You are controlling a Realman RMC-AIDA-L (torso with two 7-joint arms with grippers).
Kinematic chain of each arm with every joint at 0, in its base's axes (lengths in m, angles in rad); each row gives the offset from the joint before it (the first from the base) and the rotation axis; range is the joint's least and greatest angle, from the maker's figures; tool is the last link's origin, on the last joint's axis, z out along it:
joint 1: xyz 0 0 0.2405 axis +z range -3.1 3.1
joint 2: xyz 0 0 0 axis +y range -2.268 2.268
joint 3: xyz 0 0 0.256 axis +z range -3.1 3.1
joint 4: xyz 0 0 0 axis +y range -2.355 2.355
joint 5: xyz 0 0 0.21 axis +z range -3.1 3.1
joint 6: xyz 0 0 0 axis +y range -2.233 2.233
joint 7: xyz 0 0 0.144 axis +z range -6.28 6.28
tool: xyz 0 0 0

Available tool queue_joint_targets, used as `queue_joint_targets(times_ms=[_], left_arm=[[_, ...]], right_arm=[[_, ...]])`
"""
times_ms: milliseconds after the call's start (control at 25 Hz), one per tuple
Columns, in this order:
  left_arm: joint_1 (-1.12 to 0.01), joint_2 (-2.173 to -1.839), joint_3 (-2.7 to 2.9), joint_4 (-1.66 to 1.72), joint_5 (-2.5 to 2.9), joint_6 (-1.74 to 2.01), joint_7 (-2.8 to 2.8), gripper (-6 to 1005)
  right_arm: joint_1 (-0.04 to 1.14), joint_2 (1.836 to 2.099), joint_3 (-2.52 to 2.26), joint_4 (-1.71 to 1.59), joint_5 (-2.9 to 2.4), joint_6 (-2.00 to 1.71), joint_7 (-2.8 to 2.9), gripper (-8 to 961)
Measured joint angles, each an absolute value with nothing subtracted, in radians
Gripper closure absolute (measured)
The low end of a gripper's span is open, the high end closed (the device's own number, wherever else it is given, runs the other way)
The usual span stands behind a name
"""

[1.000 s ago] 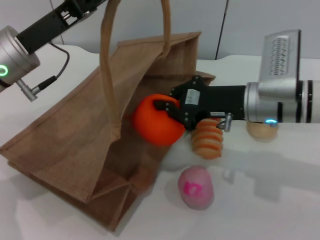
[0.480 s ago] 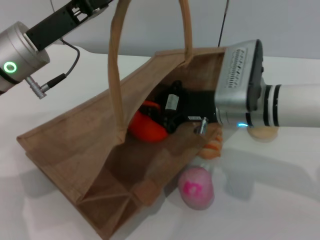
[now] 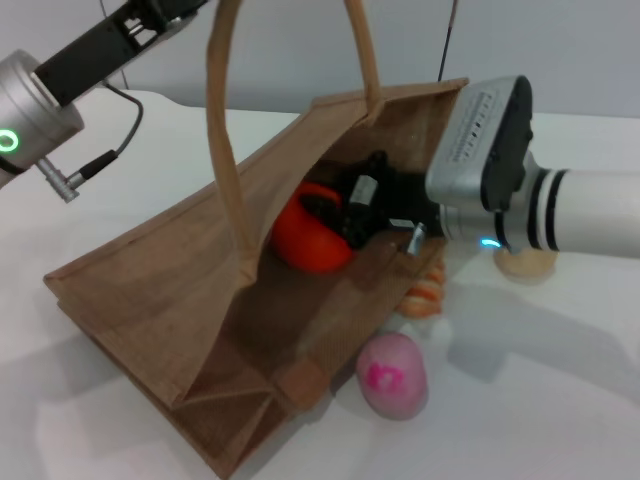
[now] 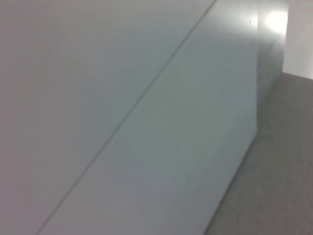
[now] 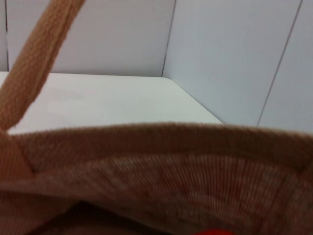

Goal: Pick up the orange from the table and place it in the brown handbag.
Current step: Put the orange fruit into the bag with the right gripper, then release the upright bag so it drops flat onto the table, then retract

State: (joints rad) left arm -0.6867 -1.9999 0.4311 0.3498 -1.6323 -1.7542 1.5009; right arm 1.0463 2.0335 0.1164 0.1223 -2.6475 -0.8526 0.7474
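The brown handbag (image 3: 170, 290) lies tilted on the white table with its mouth open toward my right arm. One loop handle is pulled up out of the top of the head view. My right gripper (image 3: 338, 222) reaches inside the bag's mouth, shut on the orange (image 3: 303, 240), which is held inside above the lower wall. The right wrist view shows the bag's rim (image 5: 146, 142), one handle (image 5: 34, 63) and a sliver of the orange (image 5: 213, 232). My left arm (image 3: 40, 100) rises at the upper left; its gripper is out of view.
A pink egg-shaped item (image 3: 392, 373) lies just in front of the bag's mouth. An orange-and-cream striped roll (image 3: 426, 293) peeks out under my right wrist. A pale beige ball (image 3: 525, 262) sits behind the right arm. The left wrist view shows wall panels and grey floor.
My right gripper has carried the orange from just outside the bag's mouth to inside it. The bag has shifted and now hides most of the striped roll.
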Motion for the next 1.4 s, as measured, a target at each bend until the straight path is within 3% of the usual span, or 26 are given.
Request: queue_joint_targets(times_ms=[280, 520, 720, 800, 1200, 1400], left_arm=[[-0.657, -1.994, 0.429, 0.35, -1.663, -1.733, 1.507, 878], [-0.639, -1.991, 0.429, 0.35, -1.667, -1.657, 1.514, 878], [-0.629, -1.989, 0.43, 0.35, -1.667, -1.624, 1.514, 880], [-0.627, -1.987, 0.429, 0.35, -1.668, -1.609, 1.514, 881], [-0.626, -1.985, 0.439, 0.337, -1.659, -1.525, 1.57, 863], [-0.637, -1.985, 0.443, 0.291, -1.657, -1.474, 1.651, 760]], right_arm=[[1.008, 2.029, 0.14, 0.108, -2.646, -0.867, 0.747, 801], [0.941, 2.026, 0.176, 0.022, -2.645, -1.048, 0.752, 602], [0.861, 2.025, 0.221, -0.106, -2.617, -1.264, 0.776, 363], [0.815, 2.024, 0.225, -0.196, -2.574, -1.375, 0.809, 140], [0.698, 2.023, 0.225, -0.288, -2.35, -1.579, 0.81, 142], [0.663, 2.026, 0.224, -0.272, -2.241, -1.62, 0.78, 143]])
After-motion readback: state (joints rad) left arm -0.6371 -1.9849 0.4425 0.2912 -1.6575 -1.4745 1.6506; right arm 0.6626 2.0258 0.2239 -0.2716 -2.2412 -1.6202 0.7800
